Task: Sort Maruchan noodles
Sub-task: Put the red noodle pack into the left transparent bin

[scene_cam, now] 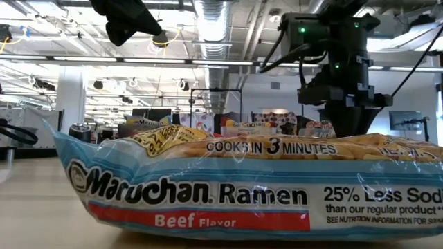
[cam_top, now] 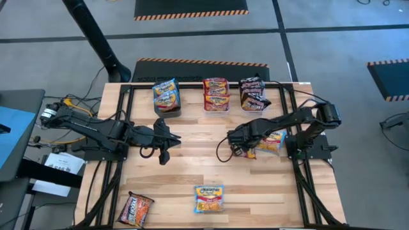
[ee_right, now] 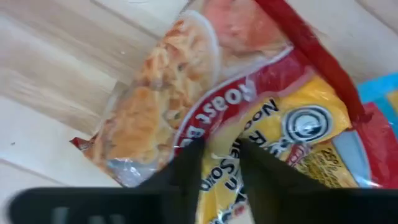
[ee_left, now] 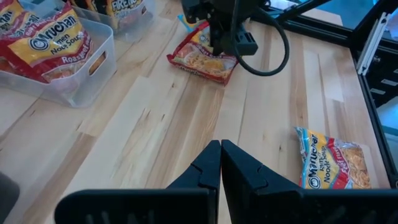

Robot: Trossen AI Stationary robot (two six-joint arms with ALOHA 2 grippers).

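Right end effector [cam_top: 241, 148] is down at the right-centre of the worktop [cam_top: 185, 172], fingers straddling the edge of a red/orange packet [ee_right: 205, 106]. In the right wrist view both dark fingers [ee_right: 180, 174] lie on the wrapper with a narrow strip of it between them; the packet lies flat on the wood, and whether the fingers have actually pinched it cannot be told. A light blue packet [cam_top: 273, 140] lies just beside it, toward the right arm's base, partly under the arm.

Left end effector [cam_top: 161, 142] is at left-centre of the worktop, clenched on nothing: in the left wrist view its two fingers [ee_left: 211, 165] meet tip to tip over bare wood.

Three bins sit in a row along the far edge:
- left bin [cam_top: 167, 102]: light blue/yellow packets
- middle bin [cam_top: 216, 96]: red/orange packets
- right bin [cam_top: 253, 94]: black/red packets

Loose packets on the near part of the worktop:
- a black/red packet [cam_top: 135, 209] at the near left corner
- a second blue packet [cam_top: 209, 199] near the middle of the near edge, well apart from both arms. It fills the low view, lying flat right in front of that camera; print reads "Maruchan Ramen, Beef Flavor".

The left wrist view also shows the right arm over its red/orange packet across the worktop, and the near blue packet off to one side.
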